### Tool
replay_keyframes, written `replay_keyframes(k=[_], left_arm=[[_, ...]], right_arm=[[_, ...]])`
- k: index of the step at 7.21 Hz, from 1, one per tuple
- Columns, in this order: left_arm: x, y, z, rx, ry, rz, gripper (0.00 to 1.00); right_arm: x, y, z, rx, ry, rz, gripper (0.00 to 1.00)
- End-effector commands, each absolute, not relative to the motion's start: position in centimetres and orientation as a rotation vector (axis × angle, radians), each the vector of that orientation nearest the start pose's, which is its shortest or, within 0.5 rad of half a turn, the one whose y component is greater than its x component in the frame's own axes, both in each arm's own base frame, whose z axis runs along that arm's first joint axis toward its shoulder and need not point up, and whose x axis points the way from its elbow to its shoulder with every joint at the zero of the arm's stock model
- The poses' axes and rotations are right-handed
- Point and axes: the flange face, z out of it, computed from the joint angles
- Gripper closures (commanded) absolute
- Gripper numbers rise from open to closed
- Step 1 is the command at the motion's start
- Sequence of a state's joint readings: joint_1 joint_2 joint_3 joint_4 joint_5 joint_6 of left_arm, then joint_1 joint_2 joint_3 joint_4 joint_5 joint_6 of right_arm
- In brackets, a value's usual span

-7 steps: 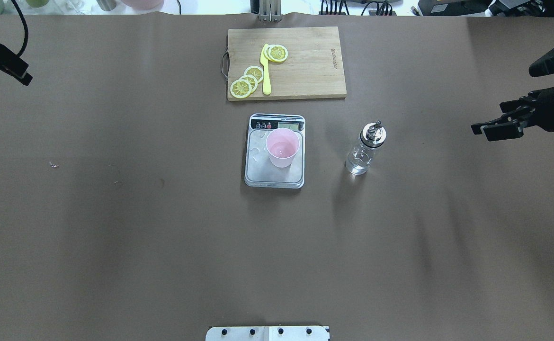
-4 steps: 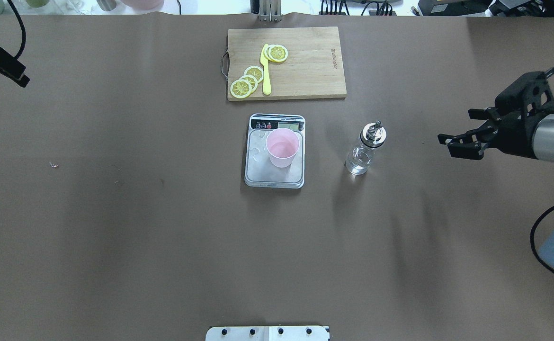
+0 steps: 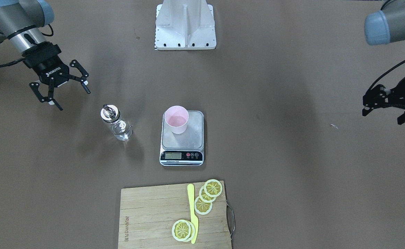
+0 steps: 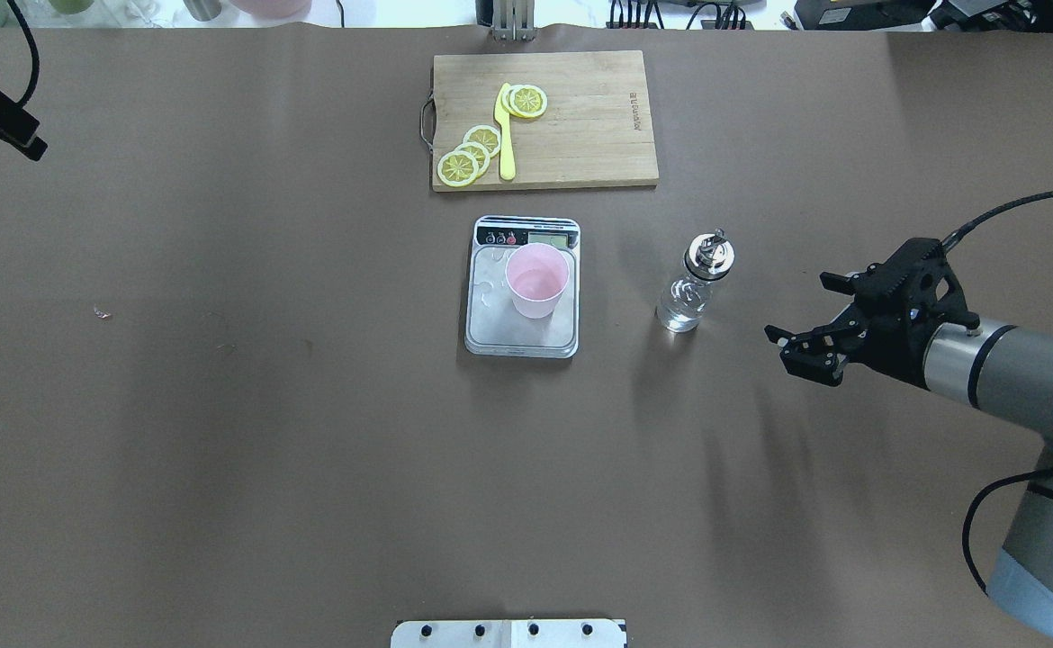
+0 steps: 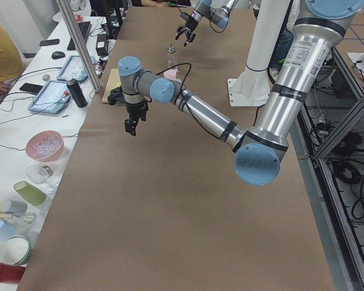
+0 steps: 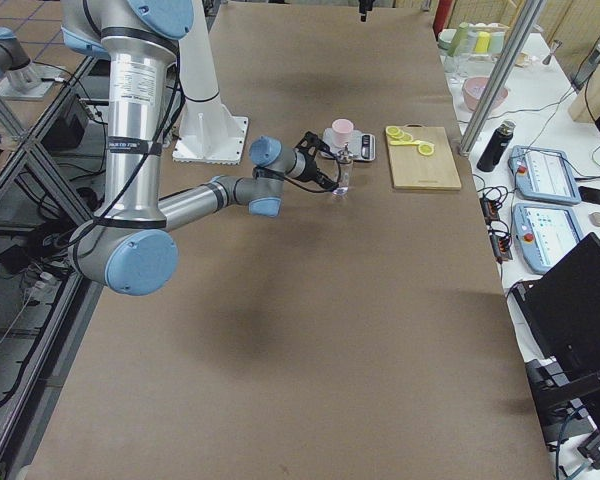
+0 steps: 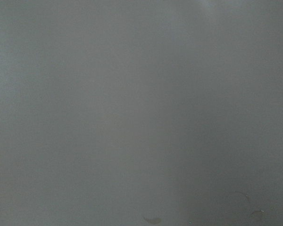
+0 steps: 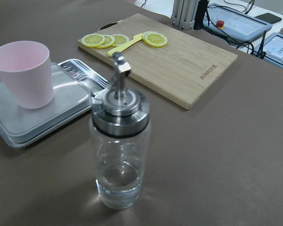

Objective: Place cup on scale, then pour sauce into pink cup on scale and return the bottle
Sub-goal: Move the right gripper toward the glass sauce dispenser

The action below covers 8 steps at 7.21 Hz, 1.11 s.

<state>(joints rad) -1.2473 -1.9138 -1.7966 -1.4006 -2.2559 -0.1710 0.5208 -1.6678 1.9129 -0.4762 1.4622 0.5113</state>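
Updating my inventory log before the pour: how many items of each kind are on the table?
Cup: 1
Scale: 1
Bottle: 1
Cutting board: 1
Yellow knife: 1
Lemon slices: 5
Total: 10

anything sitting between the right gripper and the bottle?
Nothing. The stretch between the open right gripper and the bottle is bare brown table. This shows most clearly in the overhead view, and the front-facing view agrees.
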Motion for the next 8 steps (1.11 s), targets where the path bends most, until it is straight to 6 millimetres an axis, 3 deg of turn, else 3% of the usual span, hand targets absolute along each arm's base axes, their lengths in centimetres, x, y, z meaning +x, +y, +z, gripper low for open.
replay_keyframes(k=[1, 3, 6, 8], left_arm=[[11.8, -58.8, 38.1, 0.212, 0.751, 0.275, 0.01], [11.8, -58.8, 38.2, 0.211, 0.749, 0.275, 0.01], [11.8, -58.8, 38.2, 0.211, 0.748, 0.273, 0.01], [11.8, -58.9, 38.2, 0.212, 0.747, 0.275, 0.01]], right_arm=[[-35.8, -32.6, 41.3, 1.059, -0.862, -0.377, 0.0], [-37.8, -31.4, 40.5, 1.097, -0.846, -0.349, 0.0], [-39.9, -32.1, 38.6, 1.119, -0.885, -0.332, 0.0], [-39.2, -32.4, 39.3, 1.111, -0.873, -0.322, 0.0]])
